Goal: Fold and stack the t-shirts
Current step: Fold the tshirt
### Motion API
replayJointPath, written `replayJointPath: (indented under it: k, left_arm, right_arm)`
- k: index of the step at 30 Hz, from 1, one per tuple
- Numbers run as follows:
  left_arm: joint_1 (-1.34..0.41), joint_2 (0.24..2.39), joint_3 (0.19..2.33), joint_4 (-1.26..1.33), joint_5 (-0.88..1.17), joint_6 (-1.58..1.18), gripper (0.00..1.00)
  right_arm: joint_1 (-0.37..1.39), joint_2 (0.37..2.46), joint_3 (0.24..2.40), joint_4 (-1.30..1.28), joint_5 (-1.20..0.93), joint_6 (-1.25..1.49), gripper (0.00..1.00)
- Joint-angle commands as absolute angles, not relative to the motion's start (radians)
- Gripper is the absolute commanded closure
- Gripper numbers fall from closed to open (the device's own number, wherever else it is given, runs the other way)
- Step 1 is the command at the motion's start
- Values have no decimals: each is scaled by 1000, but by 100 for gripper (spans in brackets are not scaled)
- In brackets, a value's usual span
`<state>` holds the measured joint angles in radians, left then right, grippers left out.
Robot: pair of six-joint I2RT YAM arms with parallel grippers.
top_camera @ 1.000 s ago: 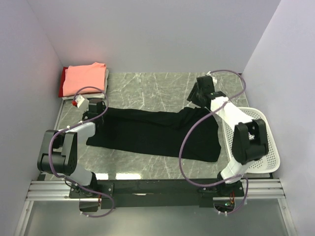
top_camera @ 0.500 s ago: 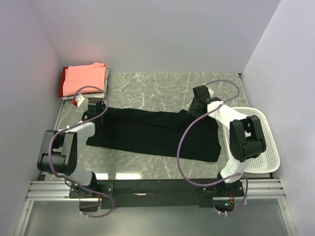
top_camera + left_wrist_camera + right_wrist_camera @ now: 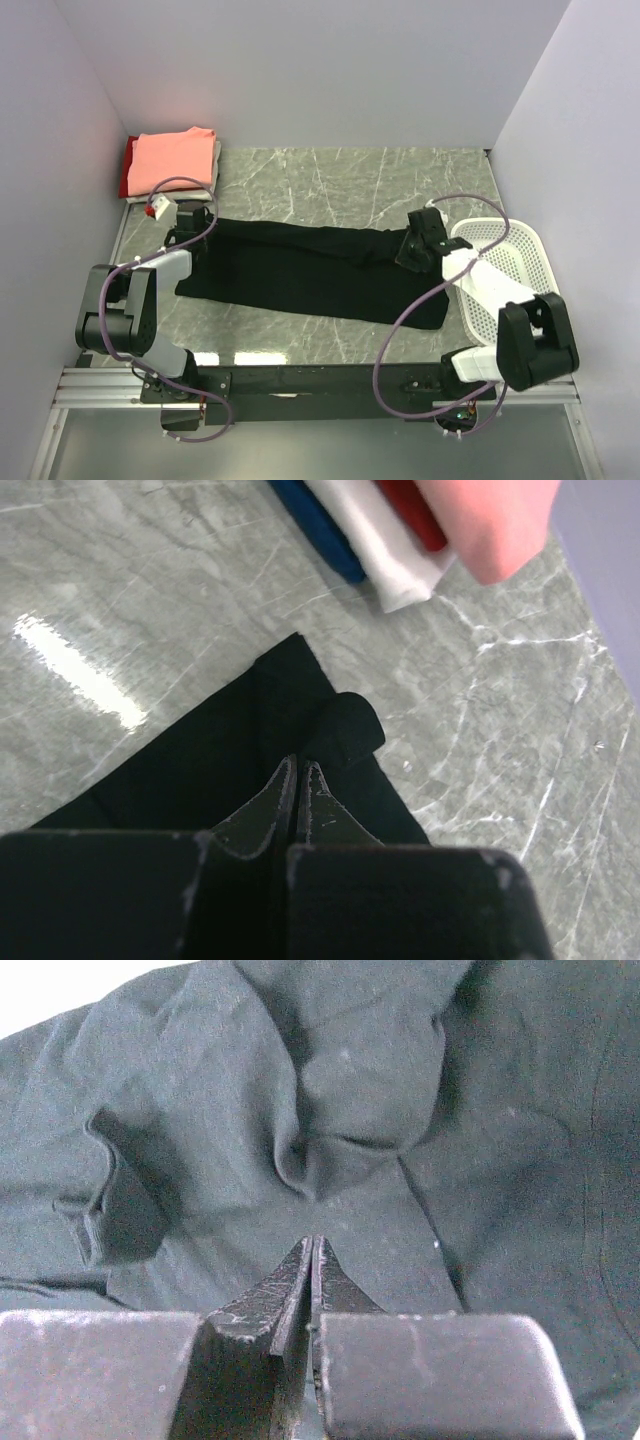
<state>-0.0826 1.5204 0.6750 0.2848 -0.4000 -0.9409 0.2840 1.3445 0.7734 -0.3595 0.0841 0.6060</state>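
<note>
Because the large black soft cloth t-shirt [image 3: 310, 275], spread across the grey marble table [image 3: 330, 180], looks limp and light, its left end is pinched shut: left pincer [image 3: 299, 770] at nine o'clock, right pincer [image 3: 312, 1245] empty at three.

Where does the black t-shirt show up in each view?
Top external: black t-shirt spread left to right across mid-frame.
Left wrist: black t-shirt corner, centre and lower left.
Right wrist: black t-shirt fills nearly everything.
Shared landmark: folded stack, upper left from above; folded stack upper right in left wrist; absent from right wrist.
</note>
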Motion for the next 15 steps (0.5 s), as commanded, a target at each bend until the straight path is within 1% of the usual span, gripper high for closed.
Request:
replayJointPath:
  k: [1, 2, 3, 5, 6, 8, 9, 11, 14, 15]
  left_arm:
    - [-64, 1506, 657, 331, -385, -948, 99]
    - [-61, 1505, 654, 330, -384, -946, 99]
    - [-60, 1506, 653, 334, -379, -945, 99]
    - [-57, 1506, 650, 336, -376, -948, 99]
    - [-57, 1508, 650, 339, -373, -946, 99]
    - [-54, 1516, 652, 337, -368, -948, 99]
    - [-54, 1516, 652, 337, -367, -948, 99]
    - [-54, 1520, 650, 337, -362, -948, 99]
    - [-52, 1528, 652, 341, -356, -950, 99]
    - [-52, 1531, 653, 342, -354, -950, 99]
  right_arm:
    - [290, 1278, 732, -322, 71, 633, 93]
    - [288, 1273, 732, -322, 74, 634, 89]
    - [287, 1276, 736, -328, 78, 627, 78]
    - [284, 1305, 764, -334, 78, 620, 64]
    - [282, 1325, 773, -330, 68, 615, 51]
    - [281, 1339, 787, -313, 48, 615, 41]
    - [282, 1348, 790, -293, 34, 617, 39]
    - [282, 1385, 808, -285, 3, 617, 40]
    - [281, 1436, 833, -272, 17, 614, 41]
    - [281, 1465, 839, -265, 21, 612, 43]
